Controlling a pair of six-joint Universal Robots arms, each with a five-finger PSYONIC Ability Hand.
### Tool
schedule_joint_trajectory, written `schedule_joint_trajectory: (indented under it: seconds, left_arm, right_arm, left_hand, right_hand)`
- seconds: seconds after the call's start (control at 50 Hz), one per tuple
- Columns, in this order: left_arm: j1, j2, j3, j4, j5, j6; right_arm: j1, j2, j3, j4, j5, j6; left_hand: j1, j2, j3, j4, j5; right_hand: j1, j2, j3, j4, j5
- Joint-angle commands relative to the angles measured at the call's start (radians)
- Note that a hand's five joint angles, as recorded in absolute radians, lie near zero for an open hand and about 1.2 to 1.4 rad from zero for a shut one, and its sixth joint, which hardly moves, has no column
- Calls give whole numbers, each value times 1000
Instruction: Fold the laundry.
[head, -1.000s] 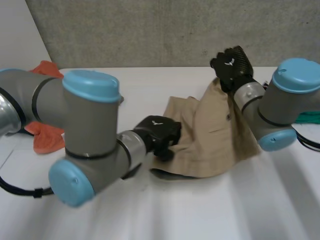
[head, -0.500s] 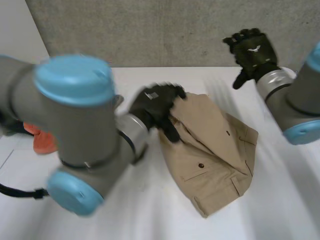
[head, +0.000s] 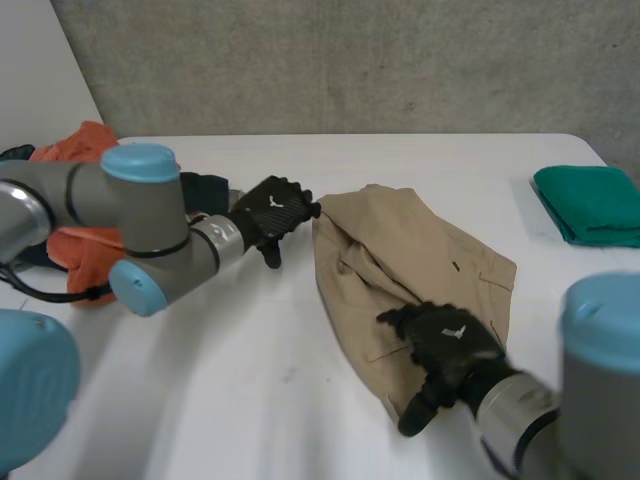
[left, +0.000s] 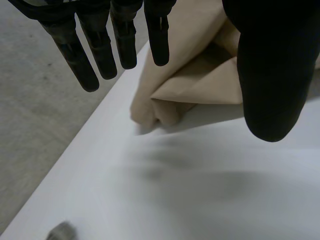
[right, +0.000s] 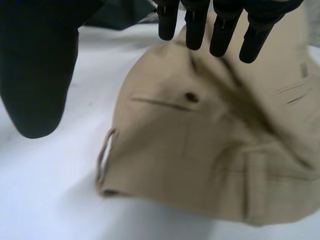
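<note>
Grey tubular arms (head: 60, 195) with light-blue caps (head: 140, 163); black left hand (head: 272, 208) and right hand (head: 447, 345), white-logoed.

Table (head: 250, 400) holds tan trousers (head: 400, 250), green cloth (head: 590, 203), orange garment (head: 80, 145).

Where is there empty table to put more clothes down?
The table is bare along the near edge, left of the tan shorts. It is also bare between the shorts and the green cloth. The orange clothes crowd the left side.
</note>
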Motion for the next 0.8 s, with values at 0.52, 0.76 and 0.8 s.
schedule_joint_trajectory:
  seconds: [0.52, 0.76, 0.8]
  left_arm:
    - [-85, -229, 219, 99, 1, -11]
    - [-128, -221, 216, 177, -120, -8]
    - [-141, -185, 208, 192, -189, -15]
  right_arm:
    - [95, 163, -1, -270, 179, -130]
    - [75, -195, -45, -209, 176, -186]
    - [51, -219, -69, -206, 177, -199]
  left_hand:
    - [181, 180, 180, 187, 183]
    - [1030, 1028, 1028, 1036, 1032]
    - [1030, 1028, 1028, 1036, 1032]
  right_hand:
    - [1166, 1162, 1135, 1137, 1132]
    - [1166, 1162, 1135, 1137, 1132]
    - [1166, 1162, 1135, 1137, 1132]
